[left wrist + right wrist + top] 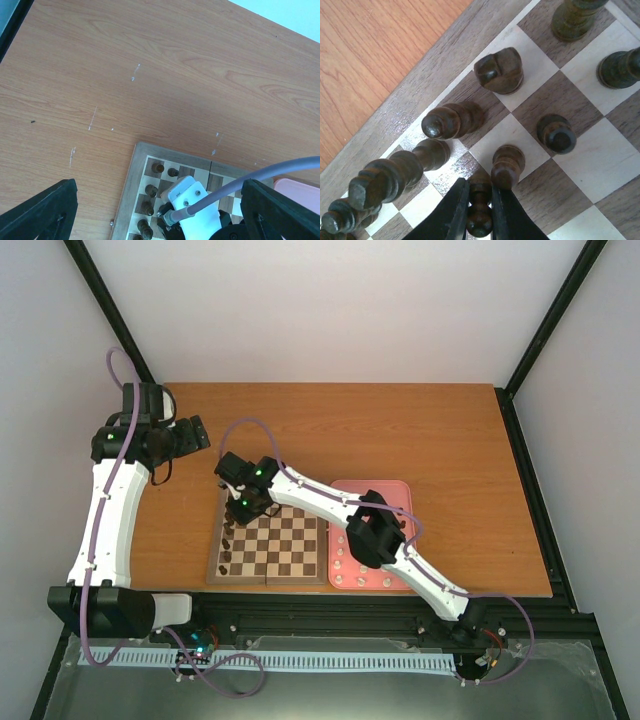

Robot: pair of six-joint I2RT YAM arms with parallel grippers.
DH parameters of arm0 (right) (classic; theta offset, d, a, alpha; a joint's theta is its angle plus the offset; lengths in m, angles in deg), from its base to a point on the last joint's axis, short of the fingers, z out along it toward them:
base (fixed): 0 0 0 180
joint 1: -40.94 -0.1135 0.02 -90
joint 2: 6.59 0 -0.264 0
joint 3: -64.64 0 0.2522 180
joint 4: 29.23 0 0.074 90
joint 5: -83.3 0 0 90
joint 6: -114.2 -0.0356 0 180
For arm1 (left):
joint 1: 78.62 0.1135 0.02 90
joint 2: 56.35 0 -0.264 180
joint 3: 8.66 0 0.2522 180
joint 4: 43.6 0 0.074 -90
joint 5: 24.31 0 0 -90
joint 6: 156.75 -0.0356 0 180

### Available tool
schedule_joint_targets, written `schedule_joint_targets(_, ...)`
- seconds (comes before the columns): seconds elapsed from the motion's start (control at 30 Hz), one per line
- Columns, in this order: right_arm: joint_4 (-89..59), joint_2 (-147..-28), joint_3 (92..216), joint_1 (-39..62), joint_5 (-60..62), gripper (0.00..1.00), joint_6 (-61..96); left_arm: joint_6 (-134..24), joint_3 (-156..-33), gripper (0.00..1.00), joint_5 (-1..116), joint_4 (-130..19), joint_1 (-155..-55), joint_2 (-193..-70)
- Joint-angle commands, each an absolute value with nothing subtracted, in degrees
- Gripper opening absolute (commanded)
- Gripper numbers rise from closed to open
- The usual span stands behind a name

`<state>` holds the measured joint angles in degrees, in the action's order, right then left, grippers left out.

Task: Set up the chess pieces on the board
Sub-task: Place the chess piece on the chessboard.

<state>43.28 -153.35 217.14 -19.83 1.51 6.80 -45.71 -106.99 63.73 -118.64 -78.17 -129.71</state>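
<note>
Toward the near edge of the wooden worktop (400, 430) we see the board (290, 540), light and dark squares inside a brown border. A pink tray (345, 498) sits just beside its right edge and holds cream pieces (340, 565) in rows. Dark pieces (228, 540) crowd the board's left side only. The right arm (330, 502) reaches diagonally over the tray and the board, hiding much of both from above. The right gripper (479, 187) hangs over the board's far-left corner, its fingers pressed together on one round-headed dark piece (479, 222). From the wrist view, neighbours hem that piece in closely. A second small dark piece (507, 165) stands just beside one finger, a knight (500, 70) sits a little further on, and taller turned pieces (390, 175) line the border side. We cannot tell whether the held piece's base touches the board. The left gripper (195, 432) hovers over bare worktop beyond the board's far-left corner, its fingers (45, 212) spread wide and holding nothing. A grey-purple cable (250, 425) loops along each arm, and small green lights (258, 473) glow on both arms. A tiny dark marking on the right gripper's white housing (192, 200) is too small to read.
</note>
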Motion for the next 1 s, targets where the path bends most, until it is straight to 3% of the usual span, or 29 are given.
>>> schedule_joint_targets(0.0,42.92,-154.82,219.20,-19.70,2.55,0.10,7.03,-45.62,-107.28,1.00,63.43,-117.33,-78.52,-130.16)
schedule_joint_targets(0.97,44.67,-153.72,218.33,-19.87,5.79,0.16,8.75,-45.67,-108.20,1.00,63.83,-117.37,-78.49,-131.40)
